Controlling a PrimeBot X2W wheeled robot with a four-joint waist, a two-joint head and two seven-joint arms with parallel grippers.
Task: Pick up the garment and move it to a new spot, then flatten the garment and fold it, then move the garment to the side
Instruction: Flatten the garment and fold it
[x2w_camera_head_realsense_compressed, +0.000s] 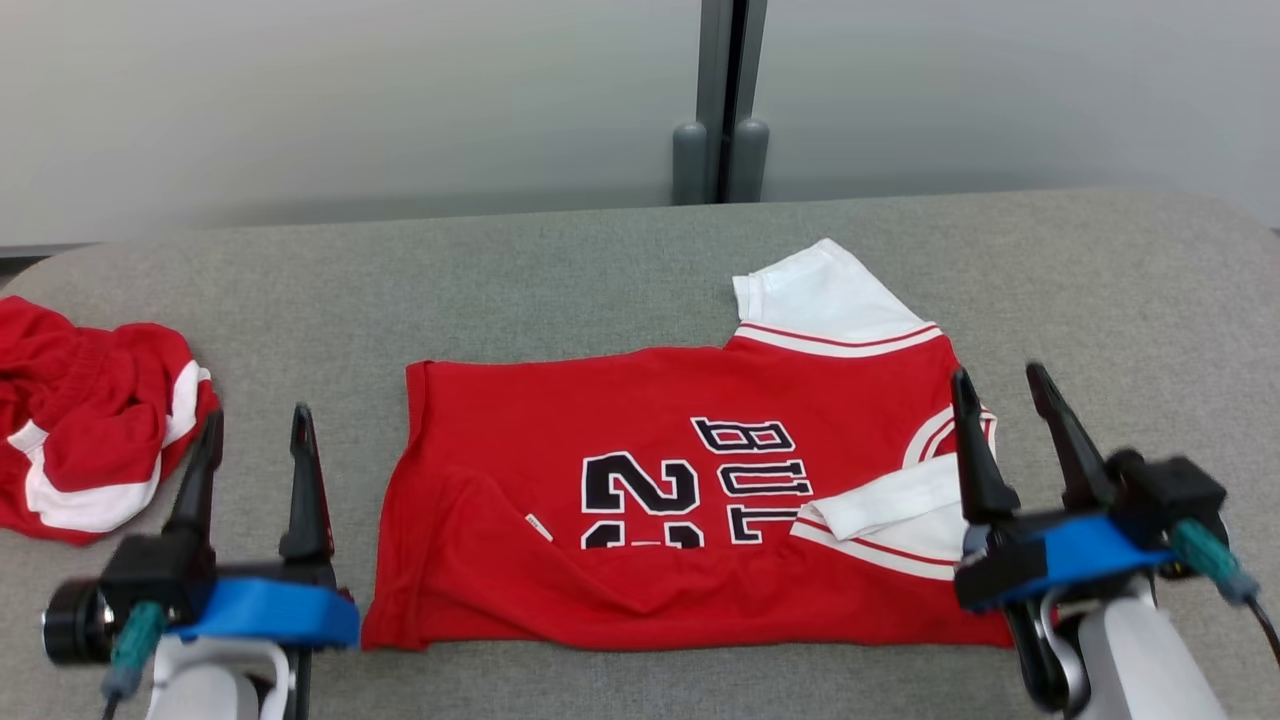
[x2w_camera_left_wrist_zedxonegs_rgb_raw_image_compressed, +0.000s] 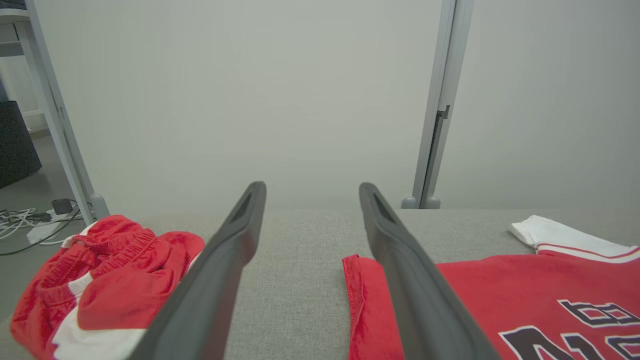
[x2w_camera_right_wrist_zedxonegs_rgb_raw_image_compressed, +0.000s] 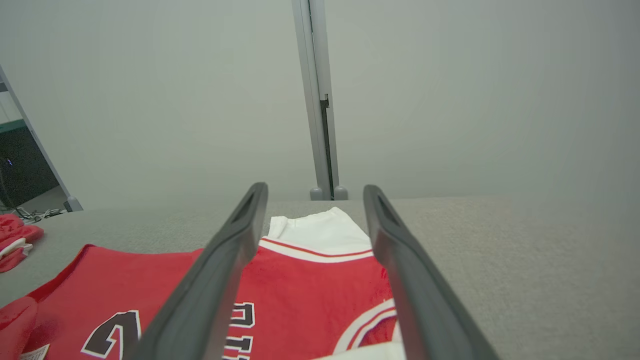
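1. Head view is showing the red jersey lying spread out in the middle of the grey surface, turned sideways with its hem toward the robot's left and its collar end toward the right.
2. Black-and-white lettering and a number are facing up, and a turned-over flap of red cloth along the near edge is cutting across the bottom of the number.
3. One white sleeve is sticking out at the far right corner, lying flat on the surface. The other white sleeve is lying folded in over the red cloth near the collar.
4. The left gripper is sitting at the lower left with its fingers standing well apart and holding nothing. It is over bare surface, between the jersey's hem and a crumpled pair of red-and-white shorts at the left edge.
5. The left wrist view is confirming that: grey cloth is showing in the gap between the two fingers, with the shorts off to one side and the hem just beside the other finger.
6. The right gripper is also gaping wide and empty at the lower right, by the collar end of the jersey.
7. The right wrist view is looking across the jersey's shoulder and the far sleeve, framed between the spread fingers. The fingers are not touching the cloth.
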